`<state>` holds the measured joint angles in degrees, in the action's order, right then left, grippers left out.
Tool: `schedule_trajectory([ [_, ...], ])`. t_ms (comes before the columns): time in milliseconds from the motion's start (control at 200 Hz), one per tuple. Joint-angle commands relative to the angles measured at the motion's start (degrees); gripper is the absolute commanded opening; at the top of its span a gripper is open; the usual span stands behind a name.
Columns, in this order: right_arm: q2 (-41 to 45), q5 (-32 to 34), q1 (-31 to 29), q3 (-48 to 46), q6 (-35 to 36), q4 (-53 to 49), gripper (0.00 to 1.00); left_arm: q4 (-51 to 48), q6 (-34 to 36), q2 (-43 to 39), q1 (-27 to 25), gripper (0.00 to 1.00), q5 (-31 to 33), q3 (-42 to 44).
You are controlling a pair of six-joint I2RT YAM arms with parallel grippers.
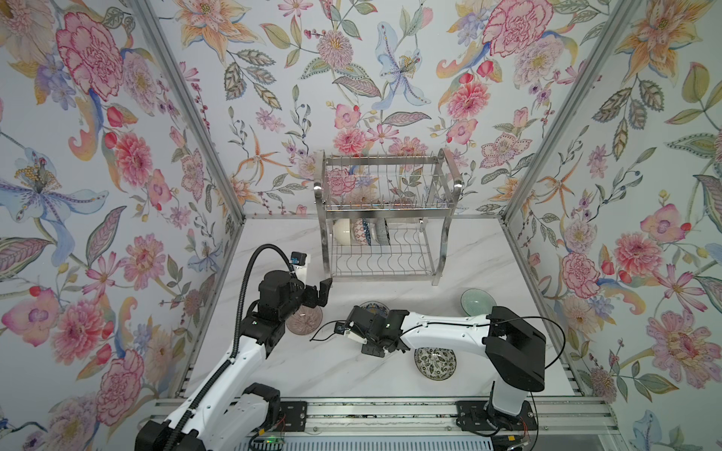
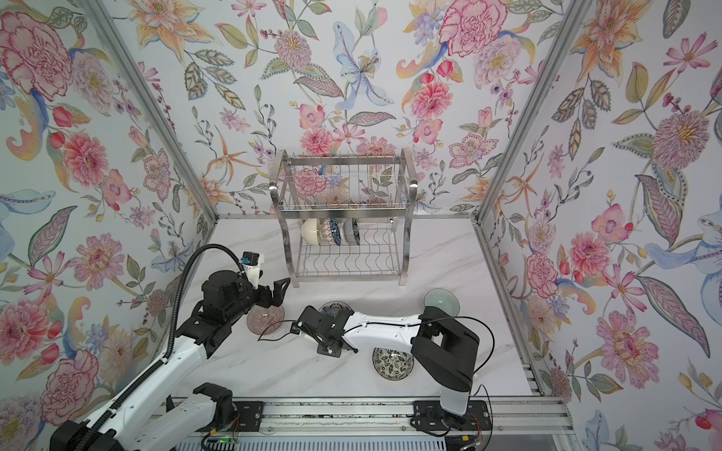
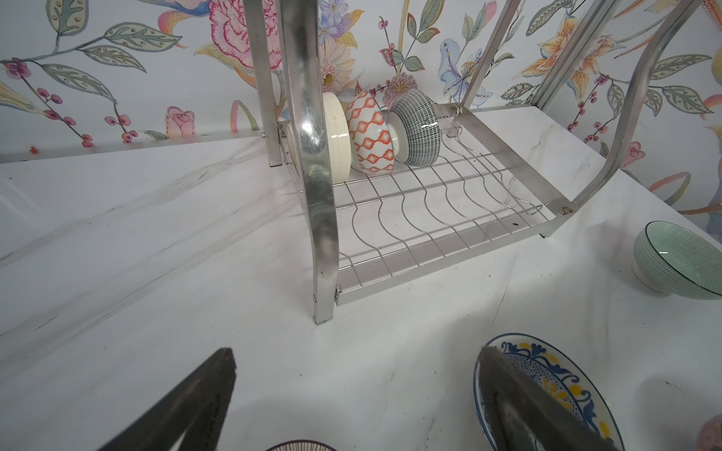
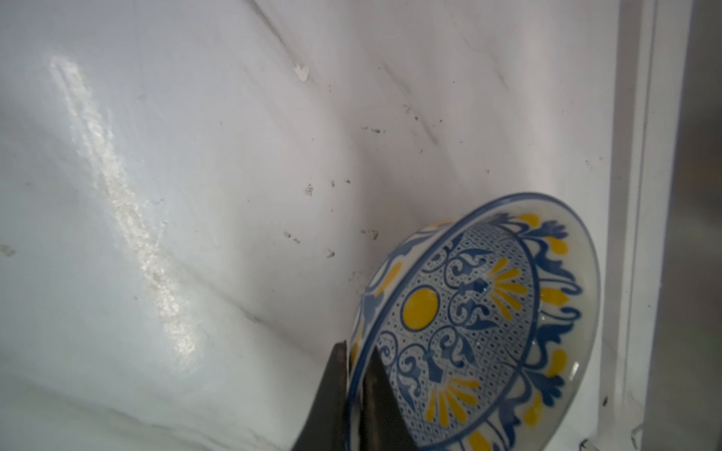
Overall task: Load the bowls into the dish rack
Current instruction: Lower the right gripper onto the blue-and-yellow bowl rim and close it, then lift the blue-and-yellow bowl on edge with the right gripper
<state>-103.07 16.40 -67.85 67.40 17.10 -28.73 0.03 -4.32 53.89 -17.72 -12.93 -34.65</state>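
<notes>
The right claw (image 4: 357, 351) is clamped on the rim of the blue-and-yellow bowl (image 4: 469, 312), one finger inside and one outside. The bowl is at mid-bench (image 1: 312, 371), in front of the dish rack (image 1: 381, 214). The left claw (image 3: 356, 350) hangs wide open and empty near the rack's front left leg, with the mauve ribbed bowl (image 1: 304, 320) under its wrist. A pale green bowl (image 1: 476, 300) and a black-and-white leafy bowl (image 1: 435, 363) lie either side of the right arm. A cream bowl (image 3: 338, 136), an orange-patterned bowl (image 3: 369, 136) and a dark gridded bowl (image 3: 418, 129) stand on edge at the left end of the rack's lower shelf.
</notes>
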Motion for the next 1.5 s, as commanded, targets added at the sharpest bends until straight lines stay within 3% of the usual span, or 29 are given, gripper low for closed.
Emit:
schedule_trajectory([
  [0,2.0,0.3,-0.2,0.8,-1.6,0.0,0.08,-0.5,0.9,-1.1,-0.7,0.99,1.3,-0.5],
  [390,6.3,-3.1,2.3,-1.4,-5.0,4.1,0.06,-0.7,1.1,-1.5,-1.0,0.99,2.2,-0.6],
  [1496,28.6,-22.4,19.2,-20.1,-25.3,24.2,0.03,-0.7,1.0,-1.4,-1.6,0.99,1.9,-0.7],
])
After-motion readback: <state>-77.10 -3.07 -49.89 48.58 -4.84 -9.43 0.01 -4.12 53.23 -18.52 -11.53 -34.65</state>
